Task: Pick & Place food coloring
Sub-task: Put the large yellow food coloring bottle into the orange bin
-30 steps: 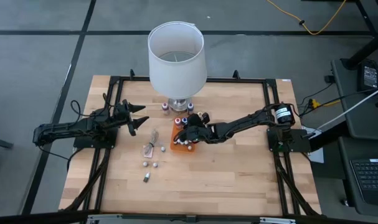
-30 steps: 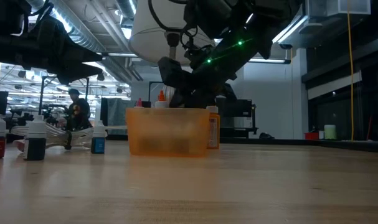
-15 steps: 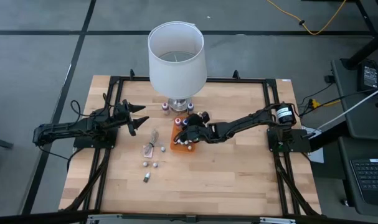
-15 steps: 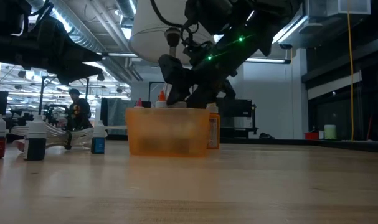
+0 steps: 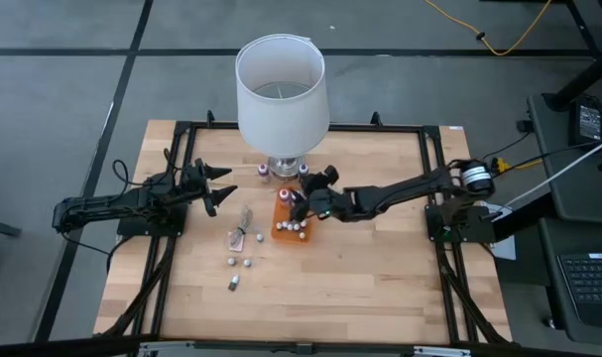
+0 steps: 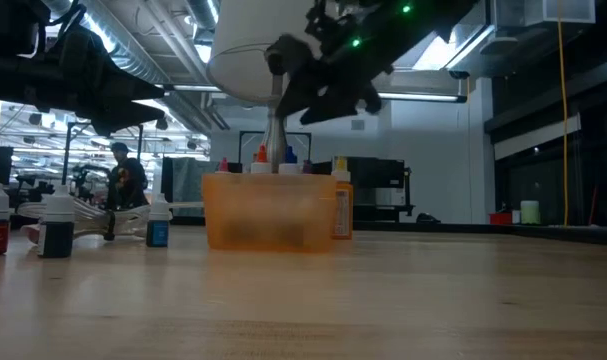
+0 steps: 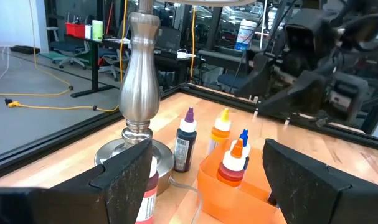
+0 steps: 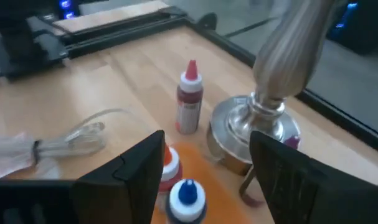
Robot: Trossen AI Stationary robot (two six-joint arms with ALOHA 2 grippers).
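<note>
On the bench's left side the left gripper [image 5: 221, 185] waits above the wood, its jaws spread wide with nothing between them. Right of it, toward the front edge, a handful of tiny white-capped dropper bottles of food coloring [image 5: 240, 264] lie loose on the boards, next to a bundled lamp cord. At the bench's middle sits the flat orange rectangular tray [image 5: 281, 227] with several bottles already standing in it, just in front of the white-shaded lamp [image 5: 281, 89] with its silver baluster base [image 7: 139, 81]. The right gripper [image 5: 315, 188] hangs above the tray's rear end, its jaws apart and empty, so this looks like the moment just after a drop into the tray. The next move probably calls for a reach across to one of the loose bottles near the front-left and a careful pinch on something small that may roll. The high and low views show that loose group; the low view also shows how high the right gripper stands clear of the tray rim. The left wrist view picks out a purple-capped dark bottle [image 7: 185, 142] beside the lamp base and orange- and blue-tipped ones [image 7: 233, 163] in the tray. The right wrist view adds a red-filled bottle [image 8: 189, 98] standing on the wood just outside the tray.
</note>
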